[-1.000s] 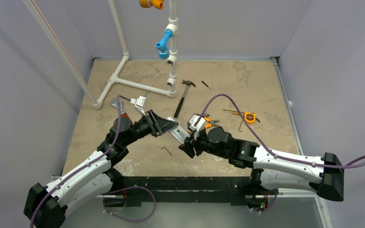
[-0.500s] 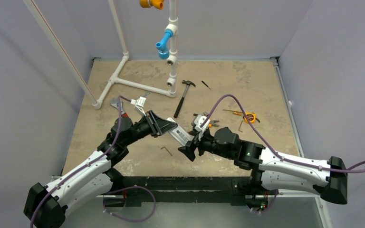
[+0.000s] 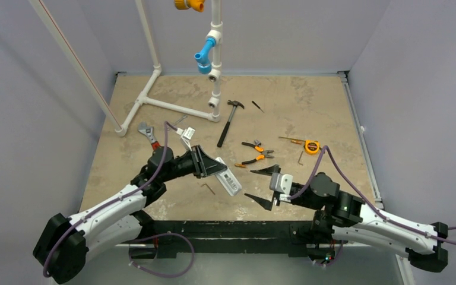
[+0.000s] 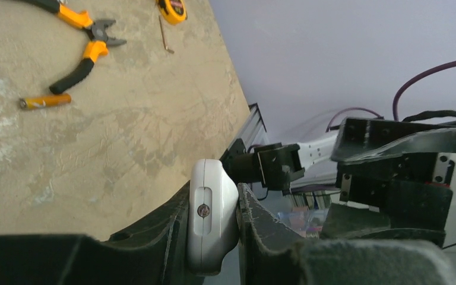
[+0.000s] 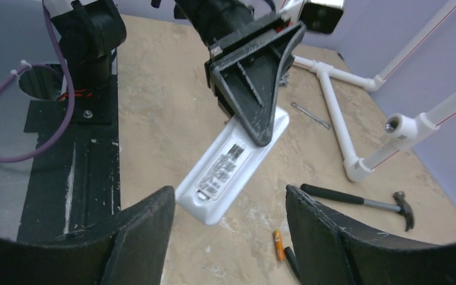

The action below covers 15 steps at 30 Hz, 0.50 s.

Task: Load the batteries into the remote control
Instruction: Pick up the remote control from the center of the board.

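Note:
My left gripper (image 3: pixel 214 166) is shut on one end of the white remote control (image 3: pixel 227 180) and holds it tilted above the table. In the left wrist view the remote control (image 4: pixel 211 219) sits squeezed between both fingers (image 4: pixel 160 237). Its labelled back (image 5: pixel 231 169) faces the right wrist camera. My right gripper (image 3: pixel 261 185) stands open a short way to the right of the remote's free end, with nothing between its fingers (image 5: pixel 142 231). One orange battery (image 5: pixel 278 244) lies on the table by the pliers' handle, and it also shows in the left wrist view (image 4: pixel 44 102).
Orange-handled pliers (image 3: pixel 255 153) lie just behind my right gripper. Farther back are a hammer (image 3: pixel 228 122), a tape measure (image 3: pixel 312 145) and a white pipe frame (image 3: pixel 172 107). A wrench (image 3: pixel 148 133) lies behind my left arm, a hex key (image 3: pixel 209 188) below the remote.
My right gripper has let go of the remote, opened and pulled back toward the near right. My left gripper has shut on the remote and now holds it alone.

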Each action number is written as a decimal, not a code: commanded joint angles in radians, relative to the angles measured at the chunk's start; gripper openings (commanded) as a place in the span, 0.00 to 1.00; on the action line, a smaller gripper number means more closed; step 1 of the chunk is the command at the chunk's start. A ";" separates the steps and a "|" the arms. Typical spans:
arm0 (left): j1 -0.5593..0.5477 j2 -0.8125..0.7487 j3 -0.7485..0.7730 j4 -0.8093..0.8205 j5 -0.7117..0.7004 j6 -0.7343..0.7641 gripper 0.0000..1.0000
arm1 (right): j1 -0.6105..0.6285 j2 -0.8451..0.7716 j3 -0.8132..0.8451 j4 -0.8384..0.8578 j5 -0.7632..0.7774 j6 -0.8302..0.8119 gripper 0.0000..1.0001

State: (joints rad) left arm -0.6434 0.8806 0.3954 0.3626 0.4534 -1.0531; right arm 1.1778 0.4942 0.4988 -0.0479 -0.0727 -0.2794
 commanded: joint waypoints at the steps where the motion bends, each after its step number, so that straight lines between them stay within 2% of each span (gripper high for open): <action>1: -0.042 0.093 -0.022 0.177 0.140 0.031 0.00 | 0.006 -0.056 -0.019 -0.070 -0.064 -0.156 0.62; 2: -0.055 0.116 -0.028 0.212 0.145 0.031 0.00 | 0.007 -0.048 -0.016 -0.082 -0.087 -0.175 0.56; 5: -0.087 0.175 -0.051 0.291 0.151 0.008 0.00 | 0.008 -0.005 0.015 -0.161 -0.127 -0.217 0.49; 9: -0.095 0.232 -0.074 0.415 0.178 -0.027 0.00 | 0.008 0.057 0.055 -0.256 -0.160 -0.258 0.48; 15: -0.095 0.252 -0.069 0.435 0.196 -0.031 0.00 | 0.015 0.091 0.064 -0.288 -0.208 -0.318 0.48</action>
State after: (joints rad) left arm -0.7345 1.1316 0.3229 0.6727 0.6147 -1.0740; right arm 1.1831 0.5884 0.5110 -0.3084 -0.2203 -0.5320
